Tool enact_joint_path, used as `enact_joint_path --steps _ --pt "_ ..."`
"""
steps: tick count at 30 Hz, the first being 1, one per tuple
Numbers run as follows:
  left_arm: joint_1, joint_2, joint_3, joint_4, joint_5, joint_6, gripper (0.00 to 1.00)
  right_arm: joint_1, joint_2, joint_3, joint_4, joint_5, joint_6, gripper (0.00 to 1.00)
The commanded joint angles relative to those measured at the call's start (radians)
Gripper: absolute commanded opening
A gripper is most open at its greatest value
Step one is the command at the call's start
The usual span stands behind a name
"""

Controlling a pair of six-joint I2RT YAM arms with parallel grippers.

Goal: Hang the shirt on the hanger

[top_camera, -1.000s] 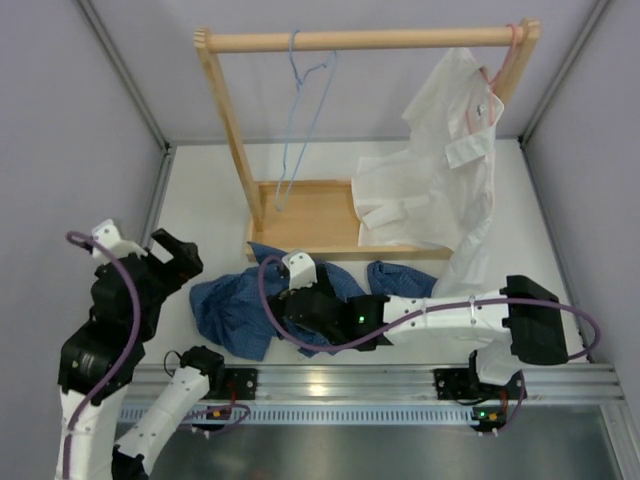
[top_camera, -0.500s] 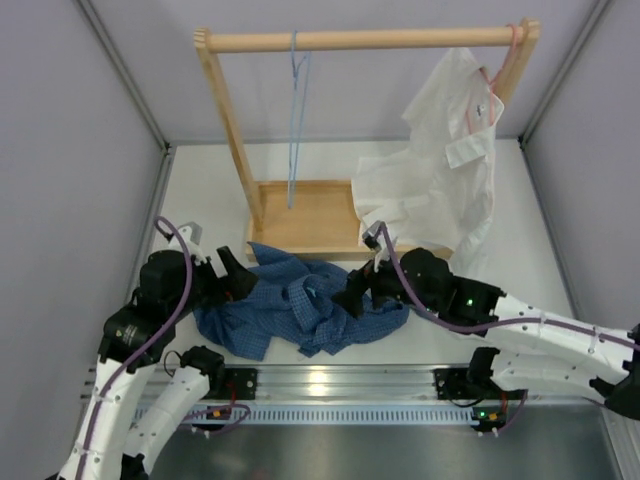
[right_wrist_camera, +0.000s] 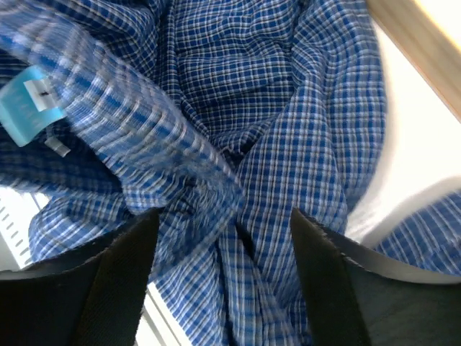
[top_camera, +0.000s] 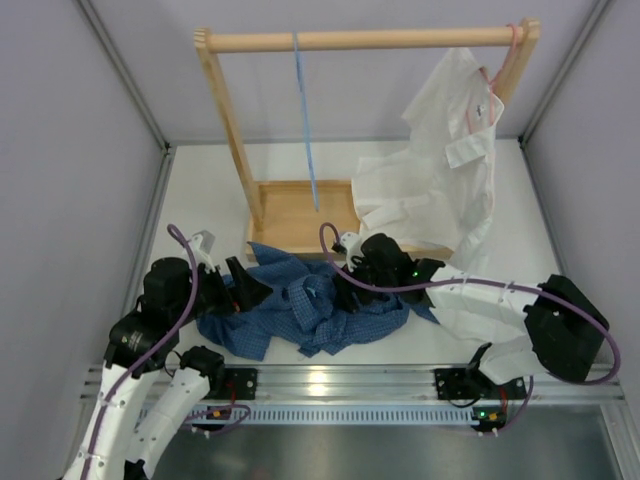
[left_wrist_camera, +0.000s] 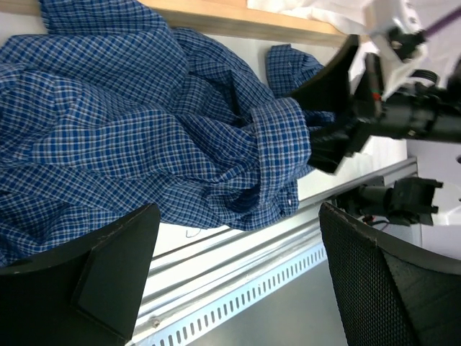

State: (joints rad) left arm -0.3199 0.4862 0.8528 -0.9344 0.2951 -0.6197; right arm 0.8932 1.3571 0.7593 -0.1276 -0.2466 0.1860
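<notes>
A white tabletop (top_camera: 200, 190) sat between pale grey walls (top_camera: 70, 150), with a metal rail (top_camera: 330, 380) along its 6 o'clock edge. A wooden rack (top_camera: 225, 120) stood toward 12 o'clock. The hanger (top_camera: 306, 120) hung edge-on from its bar. At 2 o'clock a white shirt (top_camera: 440, 170) draped from a pink hanger (top_camera: 510, 50). The shirt (top_camera: 290, 305) lay crumpled on the tabletop, at the rack's 6 o'clock. The left arm reached high toward 3 o'clock, its left hand (top_camera: 248, 288) spread wide at the shirt's 9 o'clock edge. The right arm stretched toward 9 o'clock. Its right hand (top_camera: 345, 290) was down in the cloth, fingers parted astride a bunched fold.
</notes>
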Motion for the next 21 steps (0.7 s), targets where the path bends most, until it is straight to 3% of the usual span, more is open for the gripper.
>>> enact_joint_path --steps 1,3,4,7,15,21 --pt "0.002 -0.012 0.011 0.060 0.081 -0.005 0.95 -0.008 0.052 0.083 0.117 -0.069 -0.039 0.60" --pt "0.002 -0.014 0.015 0.059 0.084 -0.006 0.94 -0.008 0.050 0.084 0.144 -0.074 -0.030 0.48" --pt "0.002 -0.015 0.015 0.059 0.084 -0.008 0.94 -0.008 0.028 0.083 0.148 -0.053 -0.028 0.33" --pt "0.002 -0.018 0.011 0.055 0.061 -0.012 0.94 -0.008 -0.047 0.080 0.099 0.103 0.021 0.00" --pt "0.002 0.000 0.020 0.054 -0.115 -0.038 0.89 0.027 -0.136 0.218 -0.231 0.329 0.128 0.00" --pt "0.001 0.132 0.078 0.065 -0.183 -0.006 0.89 0.021 -0.087 0.299 -0.386 0.527 0.133 0.00"
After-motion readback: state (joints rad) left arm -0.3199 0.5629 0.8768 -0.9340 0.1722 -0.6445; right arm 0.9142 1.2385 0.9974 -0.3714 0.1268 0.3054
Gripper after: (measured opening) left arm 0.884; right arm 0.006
